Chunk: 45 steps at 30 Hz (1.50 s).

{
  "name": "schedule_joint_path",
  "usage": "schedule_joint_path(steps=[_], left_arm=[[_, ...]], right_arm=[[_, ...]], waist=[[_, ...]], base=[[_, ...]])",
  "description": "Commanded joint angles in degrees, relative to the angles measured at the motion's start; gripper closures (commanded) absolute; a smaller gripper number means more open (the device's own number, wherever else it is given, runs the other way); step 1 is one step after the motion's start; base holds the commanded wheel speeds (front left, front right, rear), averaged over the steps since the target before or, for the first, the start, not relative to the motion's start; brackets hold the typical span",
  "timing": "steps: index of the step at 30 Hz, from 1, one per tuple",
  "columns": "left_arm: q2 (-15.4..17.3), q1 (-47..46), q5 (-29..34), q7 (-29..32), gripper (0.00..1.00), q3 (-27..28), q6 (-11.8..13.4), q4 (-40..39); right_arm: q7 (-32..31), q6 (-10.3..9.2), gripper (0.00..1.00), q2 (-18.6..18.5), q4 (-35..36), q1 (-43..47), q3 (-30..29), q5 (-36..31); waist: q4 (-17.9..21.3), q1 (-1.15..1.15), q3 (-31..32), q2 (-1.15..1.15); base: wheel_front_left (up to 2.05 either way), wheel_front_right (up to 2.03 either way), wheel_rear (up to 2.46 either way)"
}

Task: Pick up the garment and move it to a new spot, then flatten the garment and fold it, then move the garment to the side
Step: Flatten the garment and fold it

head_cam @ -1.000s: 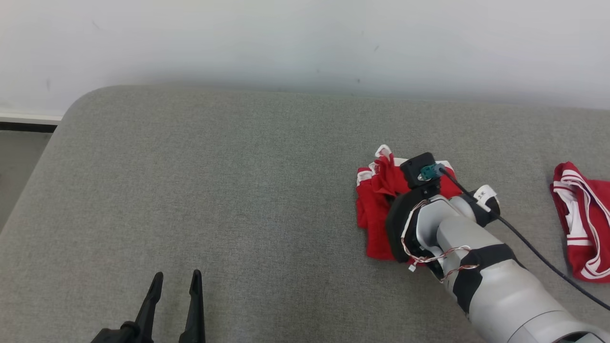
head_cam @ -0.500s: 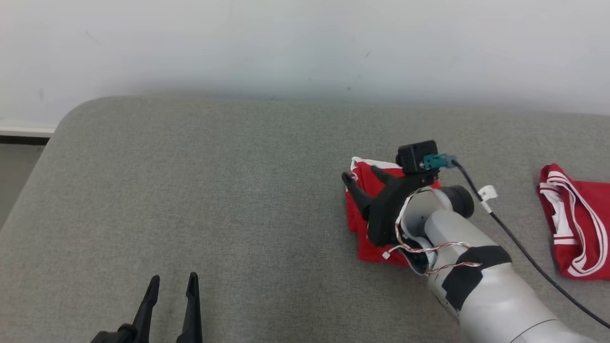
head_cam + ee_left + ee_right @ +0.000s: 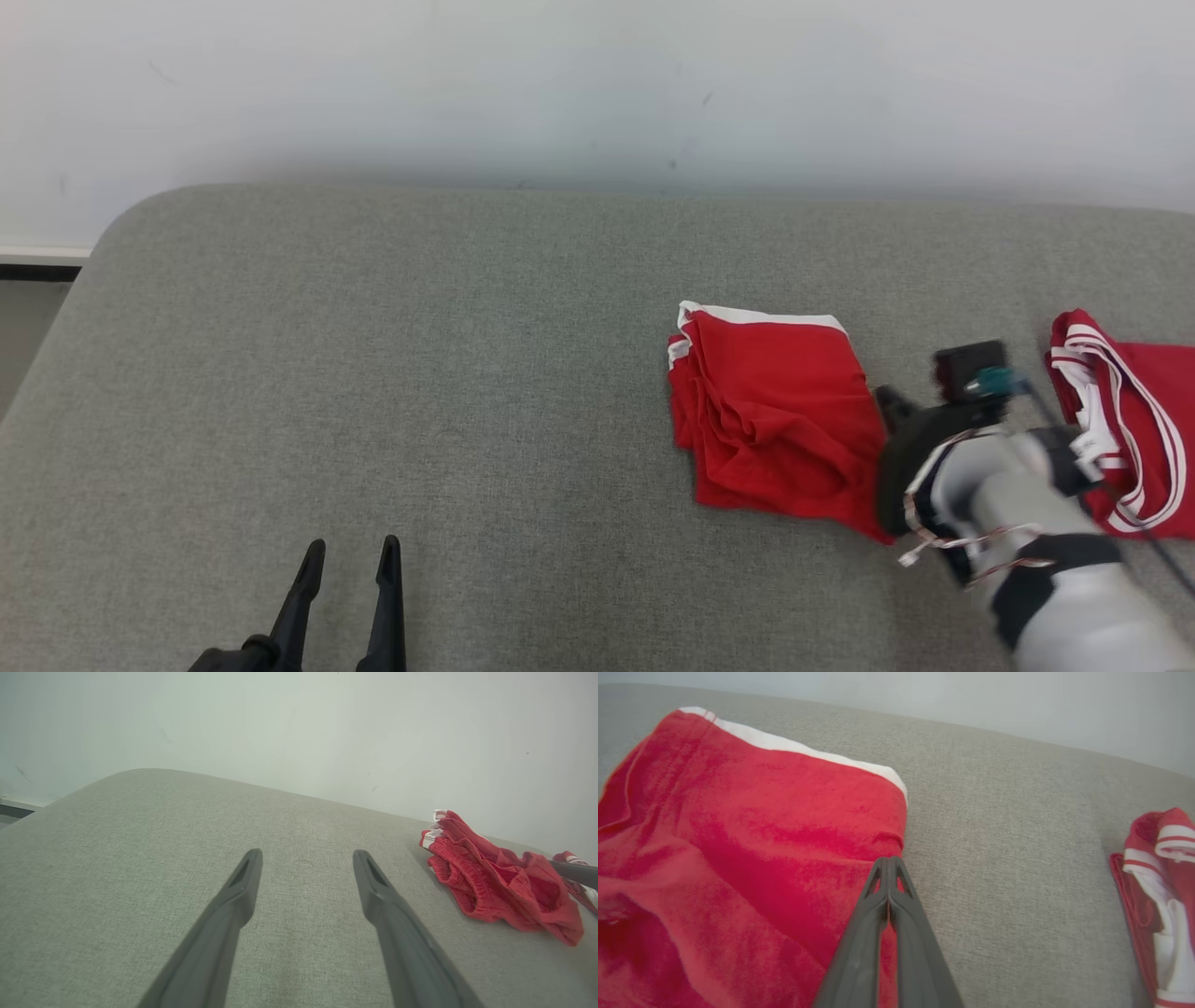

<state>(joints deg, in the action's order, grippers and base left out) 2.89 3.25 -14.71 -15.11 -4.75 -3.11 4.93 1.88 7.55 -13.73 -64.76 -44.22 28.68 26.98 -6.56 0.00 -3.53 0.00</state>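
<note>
The garment is red with a white band and lies folded on the grey cushioned surface, right of the middle. Its folded left edge shows several stacked layers in the left wrist view. My right gripper is at the garment's right edge. In the right wrist view its fingers are pressed together, shut with nothing between them, just above the red cloth. My left gripper stands open and empty at the lower left, far from the garment, its tips apart over bare cushion.
A second red garment with white stripes lies folded at the far right, close beside my right arm. The pale wall runs along the back edge. The cushion's rounded corner and drop-off are at the far left.
My right gripper opened, let go of the garment and drew back to the right, then shut empty. The garment now lies flatter. The head camera shifted slightly.
</note>
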Motion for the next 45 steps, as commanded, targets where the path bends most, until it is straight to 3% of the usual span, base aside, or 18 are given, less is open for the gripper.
schedule_joint_path(steps=[1, 9, 16, 21, 23, 24, 31, 39, 45], left_arm=[[0.0, -0.3, 0.1, 0.0, 0.00, 0.2, -0.2, 0.2], [0.0, 0.9, 0.4, 0.0, 0.00, 1.4, -0.3, 0.8], [0.0, 2.1, 0.2, 0.0, 0.00, 1.8, -0.3, 0.7], [0.0, 3.0, -0.5, 0.0, 0.00, 2.2, 0.1, 1.3], [0.0, 3.1, -0.8, 0.0, 0.00, 2.6, 0.5, 1.5], [0.0, 3.2, -1.0, 0.0, 0.00, 2.9, 0.7, 1.5], [0.0, 4.7, -1.5, 0.0, 0.00, 5.4, 1.9, 1.0], [0.0, 5.9, -1.1, 0.0, 0.00, 7.9, 1.8, 0.1], [0.0, 6.7, 0.1, 0.0, 0.00, 9.1, 1.1, 0.1]], right_arm=[[-0.1, -0.16, 1.00, 1.8, 0.1, 1.0, 0.5, -0.6], [-0.6, -0.16, 1.00, 9.1, 4.4, 5.3, 3.7, 0.7], [-3.8, -0.16, 1.00, 10.8, 11.1, 9.9, 8.7, 4.1], [-3.1, -0.16, 1.00, 10.8, 18.8, 12.5, 10.0, 12.1], [-0.7, -0.16, 0.42, 10.7, 20.1, 12.7, 9.3, 12.3], [0.9, -0.16, 0.00, 10.7, 20.4, 12.9, 8.2, 12.3], [10.4, -0.16, 0.00, 9.3, 23.0, 15.7, 0.9, 5.3], [12.8, -0.16, 0.00, 6.2, 28.7, 22.6, -9.8, -4.6], [11.9, -0.16, 0.00, 4.4, 32.2, 29.2, -13.9, -9.3]], waist=[[-0.1, 0.00, -0.3, 0.00], [0.7, 0.00, 1.6, 0.00], [1.2, 0.00, 2.8, 0.00], [1.9, 0.00, 3.9, 0.00], [2.6, 0.00, 4.3, 0.00], [2.9, 0.00, 4.6, 0.00], [6.5, 0.00, 7.0, 0.00], [9.6, 0.00, 8.5, 0.00], [10.6, 0.00, 9.1, 0.00]], base=[[0.00, 0.00, 0.00], [0.00, 0.00, 0.00], [0.00, 0.00, 0.00], [0.00, 0.00, 0.00], [0.00, 0.00, 0.00], [0.00, 0.00, 0.00], [0.00, 0.00, 0.00], [0.00, 0.00, 0.00], [0.00, 0.00, 0.00]])
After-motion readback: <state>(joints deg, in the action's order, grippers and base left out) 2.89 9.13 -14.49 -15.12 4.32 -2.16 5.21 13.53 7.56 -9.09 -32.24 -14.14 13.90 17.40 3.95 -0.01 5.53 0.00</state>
